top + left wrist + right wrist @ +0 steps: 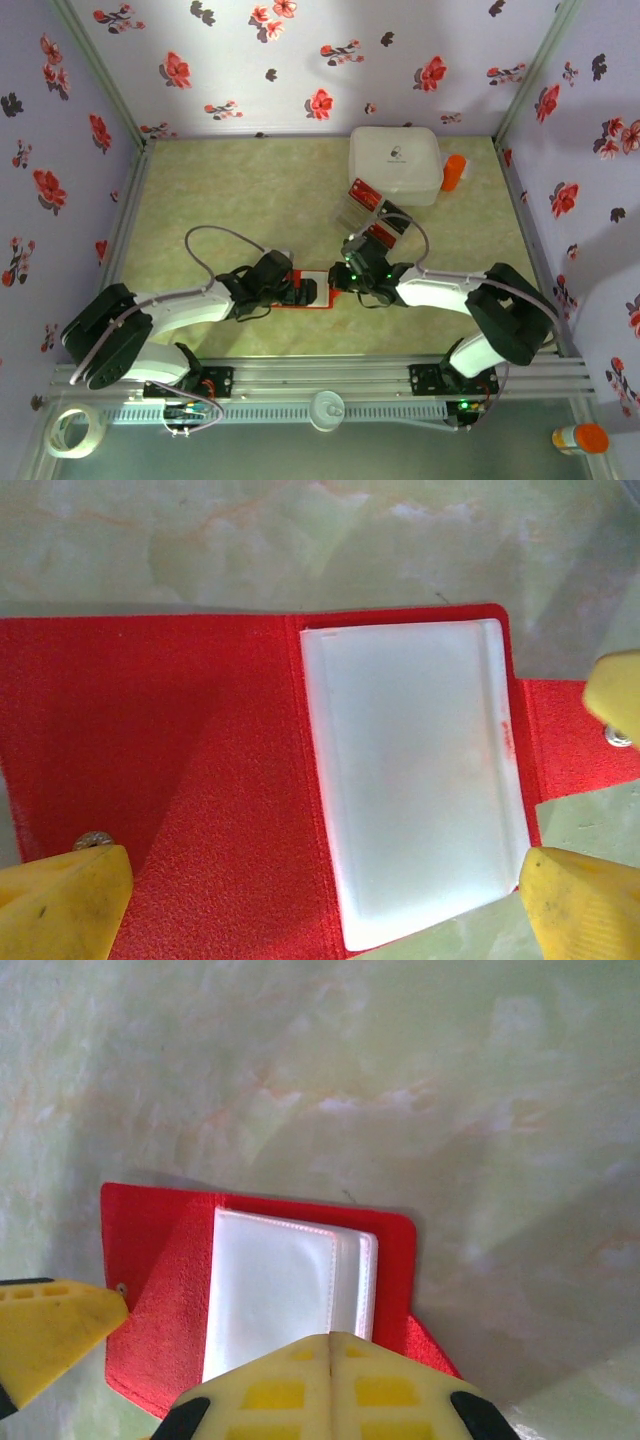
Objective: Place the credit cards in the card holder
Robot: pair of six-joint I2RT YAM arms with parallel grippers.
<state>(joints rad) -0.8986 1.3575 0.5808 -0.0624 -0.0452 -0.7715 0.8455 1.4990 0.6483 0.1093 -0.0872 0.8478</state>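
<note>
The red card holder (150, 760) lies open on the table, its pale pockets (415, 780) facing up. My left gripper (320, 910) is open and straddles it, one yellow fingertip (60, 900) on the red cover and the other just past the pockets' corner. My right gripper (330, 1380) is shut, fingers pressed together at the near edge of the pockets (270, 1290), with the holder's thin edge seemingly between them. From above, both grippers (290, 290) (340, 278) meet over the holder (318, 301). Credit cards (363, 192), red with white marks, sit by a clear tray (352, 212) behind.
A white square box (395, 165) stands at the back right with an orange object (454, 172) beside it. More cards (388, 225) lie near the right arm. A tape roll (75, 432) and an orange-capped bottle (580, 438) sit below the table's rail.
</note>
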